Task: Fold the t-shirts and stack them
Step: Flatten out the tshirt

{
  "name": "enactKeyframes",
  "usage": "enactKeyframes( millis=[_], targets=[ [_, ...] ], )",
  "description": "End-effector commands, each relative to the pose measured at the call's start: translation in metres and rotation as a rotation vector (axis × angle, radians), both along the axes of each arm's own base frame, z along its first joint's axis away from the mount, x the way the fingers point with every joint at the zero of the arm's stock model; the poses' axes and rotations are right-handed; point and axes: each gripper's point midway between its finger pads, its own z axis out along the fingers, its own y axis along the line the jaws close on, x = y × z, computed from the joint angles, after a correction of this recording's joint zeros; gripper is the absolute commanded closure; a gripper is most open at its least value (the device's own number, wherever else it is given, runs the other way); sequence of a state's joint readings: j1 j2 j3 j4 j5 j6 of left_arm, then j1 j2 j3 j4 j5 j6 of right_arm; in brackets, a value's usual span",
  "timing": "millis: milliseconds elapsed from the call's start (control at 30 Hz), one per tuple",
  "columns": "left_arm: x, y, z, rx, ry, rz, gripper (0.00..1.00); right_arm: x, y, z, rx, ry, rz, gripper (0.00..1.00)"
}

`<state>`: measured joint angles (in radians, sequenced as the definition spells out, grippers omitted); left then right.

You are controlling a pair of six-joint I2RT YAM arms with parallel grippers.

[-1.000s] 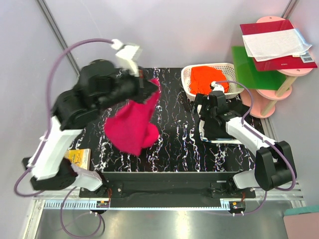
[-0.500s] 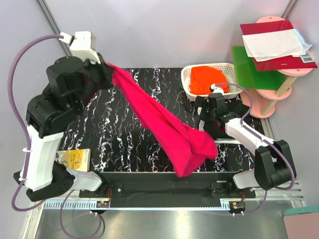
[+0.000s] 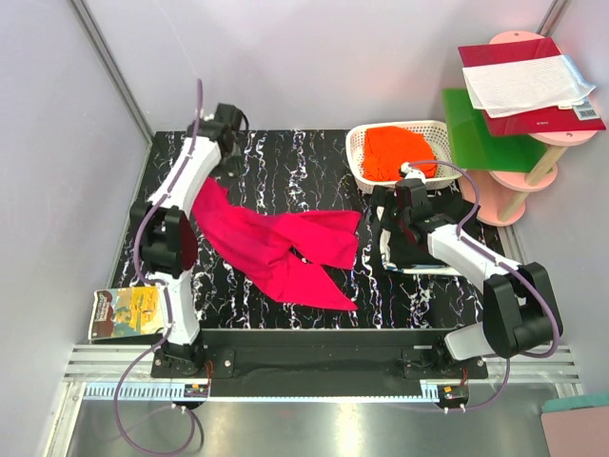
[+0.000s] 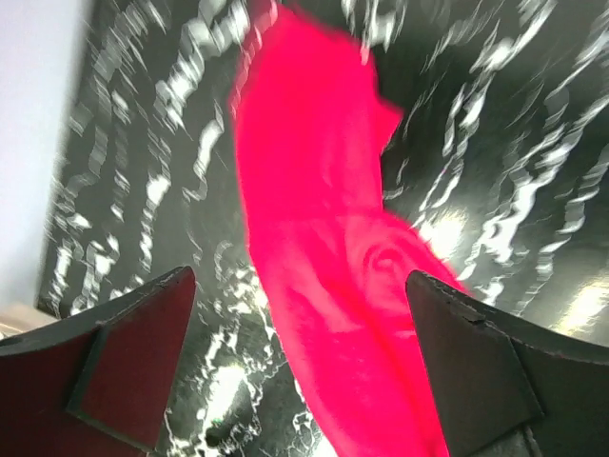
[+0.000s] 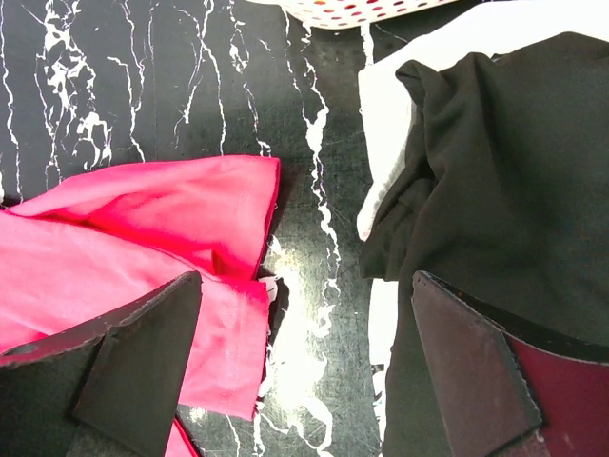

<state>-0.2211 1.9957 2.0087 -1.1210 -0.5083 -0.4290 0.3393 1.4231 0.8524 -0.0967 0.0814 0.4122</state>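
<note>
Toward eight o'clock on the black marbled surface [image 3: 285, 162], a magenta-pink cloth t-shirt [image 3: 271, 252] lies crumpled awaiting flattening, left pincer [image 4: 297, 286] and right pincer [image 5: 304, 281] both apart.

Magenta shirt [image 4: 333, 248]: motion blur smears it in your left wrist view, and its lower end runs off the bottom edge. Your right wrist view cuts it at the left edge.
Black shirt [image 5: 495, 190]: from above the right arm [image 3: 457, 249] covers part of it. At the wrist it runs off the right edge.
White piece under it [image 5: 381, 114]: you cannot tell what it is.
Orange shirt [image 3: 390, 152]: its near edge sits behind the right arm's wrist.
Basket [image 5: 352, 8]: your right wrist view keeps only a strip at the top edge.
Yellow packet [image 3: 124, 312]: the print is too small to read, and one side goes behind the left arm [image 3: 176, 305].
Booklet [image 3: 528, 95]: you cannot read the text.
</note>
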Motion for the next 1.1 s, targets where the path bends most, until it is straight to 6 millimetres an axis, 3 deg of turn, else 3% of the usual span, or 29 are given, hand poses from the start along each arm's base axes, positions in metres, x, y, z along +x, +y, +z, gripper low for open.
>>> enactKeyframes(
  millis=[0,33,67,100,133,167,267,433,533,633,767,933,1000,1067],
  targets=[
    [-0.037,-0.099,0.049,-0.110,-0.146,-0.235,0.01,0.000,0.004,0.019,0.041,-0.055,0.011,0.00],
    [-0.040,-0.124,0.056,-0.142,-0.203,-0.295,0.01,-0.001,0.004,0.021,0.044,-0.060,0.011,0.00],
    [-0.059,-0.140,0.051,-0.166,-0.201,-0.355,0.01,-0.002,0.004,0.024,0.047,-0.070,0.013,0.00],
    [-0.081,-0.180,0.049,-0.229,-0.195,-0.458,0.03,-0.004,0.007,0.025,0.057,-0.067,0.030,0.00],
    [-0.093,-0.194,0.037,-0.250,-0.183,-0.486,0.05,-0.005,0.010,0.025,0.068,-0.064,0.043,0.00],
    [-0.112,-0.213,0.039,-0.284,-0.186,-0.532,0.08,-0.006,0.013,0.024,0.076,-0.055,0.059,0.00],
    [-0.146,-0.236,0.018,-0.315,-0.139,-0.575,0.13,-0.011,0.026,0.012,0.105,0.011,0.120,0.00],
    [-0.181,-0.222,-0.029,-0.259,-0.054,-0.532,0.12,-0.030,0.049,-0.021,0.141,0.165,0.219,0.06],
    [-0.194,-0.209,-0.040,-0.255,-0.043,-0.504,0.11,-0.046,0.061,-0.042,0.154,0.245,0.267,0.09],
    [-0.201,-0.199,-0.051,-0.238,-0.025,-0.484,0.11,-0.063,0.079,-0.050,0.189,0.299,0.330,0.10],
    [-0.205,-0.193,-0.062,-0.218,-0.010,-0.467,0.11,-0.084,0.105,-0.059,0.229,0.373,0.410,0.16],
    [-0.211,-0.197,-0.065,-0.215,0.003,-0.482,0.11,-0.099,0.113,-0.075,0.220,0.475,0.410,0.25],
    [-0.214,-0.202,-0.066,-0.221,0.005,-0.490,0.11,-0.103,0.117,-0.072,0.223,0.510,0.425,0.29],
    [-0.219,-0.207,-0.067,-0.219,0.007,-0.500,0.11,-0.101,0.122,-0.067,0.233,0.517,0.444,0.45]
  ],
)
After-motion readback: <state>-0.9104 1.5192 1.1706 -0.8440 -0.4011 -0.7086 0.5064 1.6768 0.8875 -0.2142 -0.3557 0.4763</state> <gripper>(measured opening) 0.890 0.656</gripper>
